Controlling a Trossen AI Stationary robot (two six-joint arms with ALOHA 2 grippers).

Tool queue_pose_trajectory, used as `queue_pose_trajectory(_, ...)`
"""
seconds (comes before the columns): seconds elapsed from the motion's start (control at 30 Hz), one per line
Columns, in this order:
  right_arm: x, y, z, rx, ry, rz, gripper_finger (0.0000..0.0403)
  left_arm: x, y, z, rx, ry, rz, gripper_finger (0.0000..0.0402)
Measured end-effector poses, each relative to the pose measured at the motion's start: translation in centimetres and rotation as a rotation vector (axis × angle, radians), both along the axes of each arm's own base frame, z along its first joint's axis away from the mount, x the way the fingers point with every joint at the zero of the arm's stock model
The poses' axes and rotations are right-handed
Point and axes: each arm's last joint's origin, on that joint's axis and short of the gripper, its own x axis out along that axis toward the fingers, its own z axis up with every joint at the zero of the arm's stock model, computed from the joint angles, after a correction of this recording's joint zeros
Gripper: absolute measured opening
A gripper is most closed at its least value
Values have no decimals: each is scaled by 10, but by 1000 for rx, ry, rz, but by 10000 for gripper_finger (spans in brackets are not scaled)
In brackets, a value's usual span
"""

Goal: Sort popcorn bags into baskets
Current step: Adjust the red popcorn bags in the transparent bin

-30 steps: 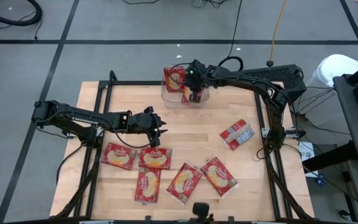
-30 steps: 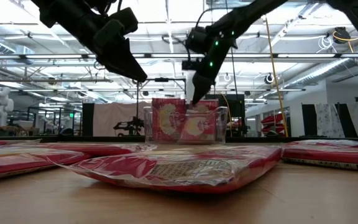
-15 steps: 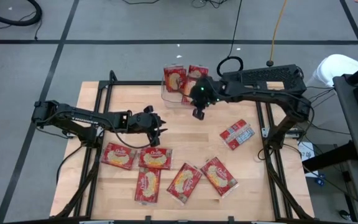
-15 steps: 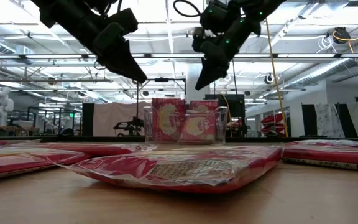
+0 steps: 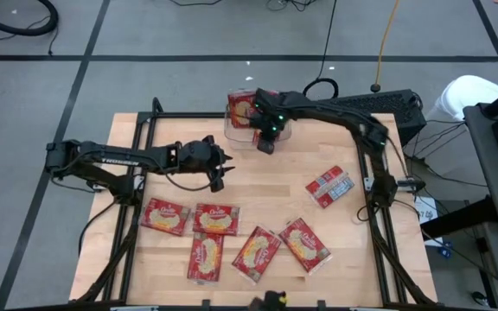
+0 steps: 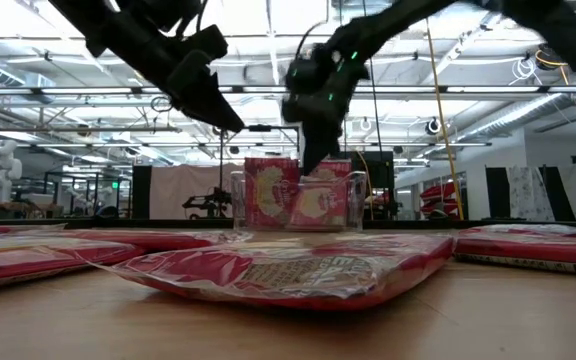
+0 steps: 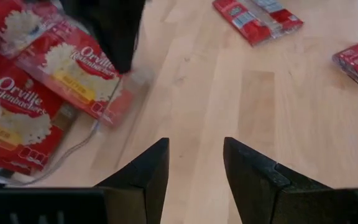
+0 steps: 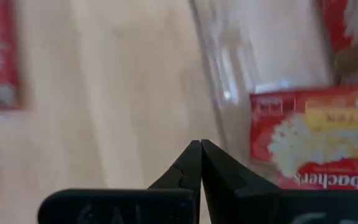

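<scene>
A wooden bench (image 5: 266,186) is scattered with red popcorn bags (image 5: 217,219); more stand in the clear basket (image 5: 236,131). The right tool (image 5: 265,147), pressed together, hovers beside it; the left tool (image 5: 217,183) is spread, empty.

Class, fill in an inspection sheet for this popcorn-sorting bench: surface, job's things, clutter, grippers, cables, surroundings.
Surface: wooden table.
Job's things: clear basket at the far edge with popcorn bags inside; five bags front-up near the front, one back-up at right.
Clutter: nothing seen.
Grippers: left gripper open, empty, above bare wood; right gripper shut, empty, by the basket.
Cables: one crosses the floor behind.
Surroundings: grey floor; large hall.
</scene>
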Motion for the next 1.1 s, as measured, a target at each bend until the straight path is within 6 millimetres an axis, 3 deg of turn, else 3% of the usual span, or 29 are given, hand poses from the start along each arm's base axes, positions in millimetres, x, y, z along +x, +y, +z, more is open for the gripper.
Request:
queue_pose_trajectory(0.13, 9, -18, -13, 45, 63, 4, 4, 3, 8, -10, -23, 35, 8, 157)
queue_pose_trajectory(0.27, 18, -23, -22, 60, 98, 28, 4, 9, 13, -22, -33, 65, 21, 156)
queue_pose_trajectory(0.4, 21, -25, -17, 38, 88, 47, 4, 15, 17, -29, -10, 63, 18, 156)
queue_pose_trajectory(0.67, 1, -20, 50, -209, 33, 43, 4, 14, 29, -29, 39, 65, 24, 156)
queue_pose_trajectory(0.83, -17, -19, 65, -258, 23, 19, 4, 11, 38, -27, 55, 64, 50, 156)
queue_pose_trajectory(1.1, -29, -25, 32, -273, 5, -12, 4, 7, 52, -27, 67, 69, 65, 156)
